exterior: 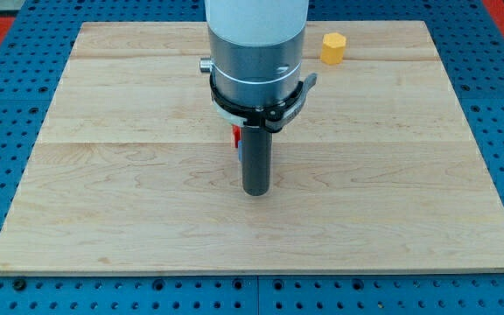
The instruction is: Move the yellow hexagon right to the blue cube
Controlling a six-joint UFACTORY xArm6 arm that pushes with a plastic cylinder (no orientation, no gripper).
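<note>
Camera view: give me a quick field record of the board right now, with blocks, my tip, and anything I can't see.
tip: my tip rests near the board's middle
yellow hexagon: yellow hexagon at the view's top, right of the arm, apart from my tip
red block: red block just a sliver left of the rod, shape unclear
blue cube: just a thin sliver visible left of the rod, below the red block
board: wooden board

The arm (257, 35) comes down from the view's top, a little left of centre, as a wide pale cylinder. Below it sits a grey metal collar (257, 72) with a black clamp ring (265, 109) around its lower edge. From there the dark rod (256, 157) hangs straight and upright, and my tip (256, 192) rests near the middle of the view
</note>
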